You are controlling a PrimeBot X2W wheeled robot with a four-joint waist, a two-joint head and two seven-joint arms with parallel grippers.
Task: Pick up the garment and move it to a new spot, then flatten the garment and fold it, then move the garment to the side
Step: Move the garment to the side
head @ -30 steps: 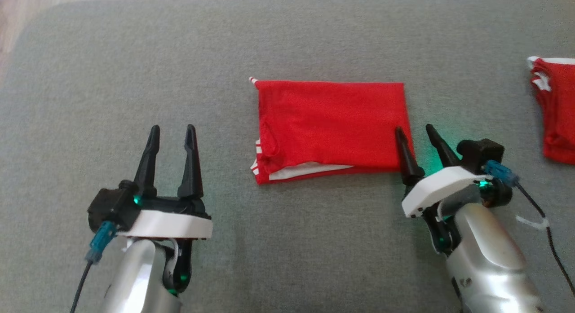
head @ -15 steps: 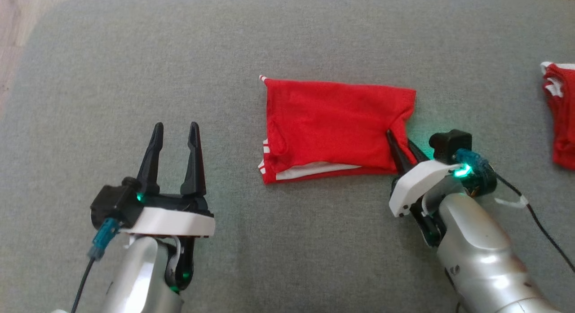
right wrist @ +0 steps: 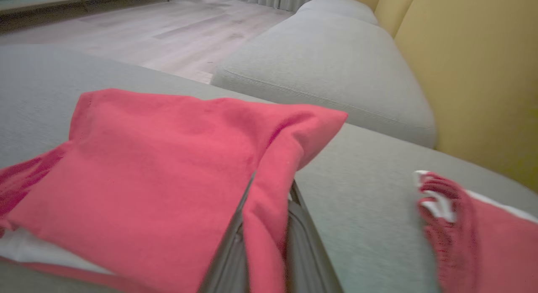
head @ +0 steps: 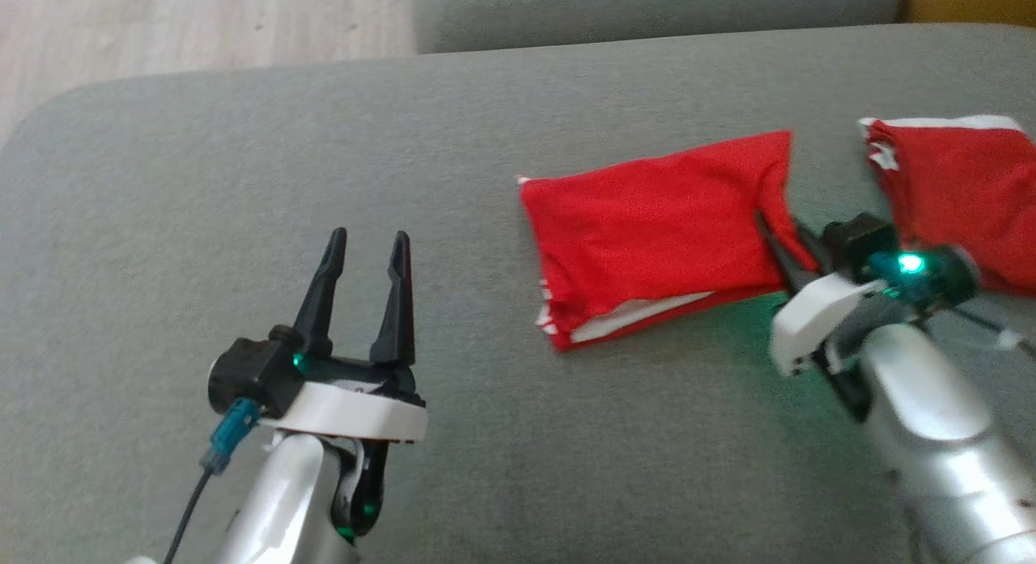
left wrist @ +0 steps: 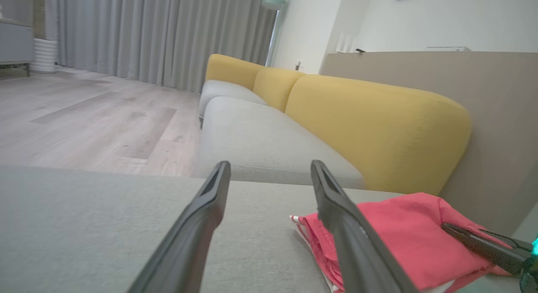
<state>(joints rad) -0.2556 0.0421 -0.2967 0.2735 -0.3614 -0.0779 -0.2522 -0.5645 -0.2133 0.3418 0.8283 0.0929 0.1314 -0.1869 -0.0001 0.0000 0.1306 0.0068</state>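
Note:
The garment [head: 655,224] is a folded red piece with white trim, lying on the grey cushion [head: 486,434]; it is also seen in the left wrist view [left wrist: 399,225]. My right gripper [head: 781,240] is shut on the garment's right edge, and the cloth bunches and rises around the fingers. In the right wrist view the red garment [right wrist: 159,158] is pinched between the jaws of that gripper [right wrist: 271,188]. Over bare cushion to the garment's left, my left gripper [head: 368,240] stands open with nothing in it [left wrist: 270,167].
A second red and white garment [head: 955,192] lies just right of the held edge [right wrist: 475,225]. Beyond the cushion's far edge are a grey sofa seat [left wrist: 260,137], a yellow backrest [left wrist: 370,129] and wooden floor [head: 202,38].
My right gripper has shut on the garment's right edge and dragged it right, towards the second red garment. The edge has bunched up. The head camera has shifted. The left gripper stays open.

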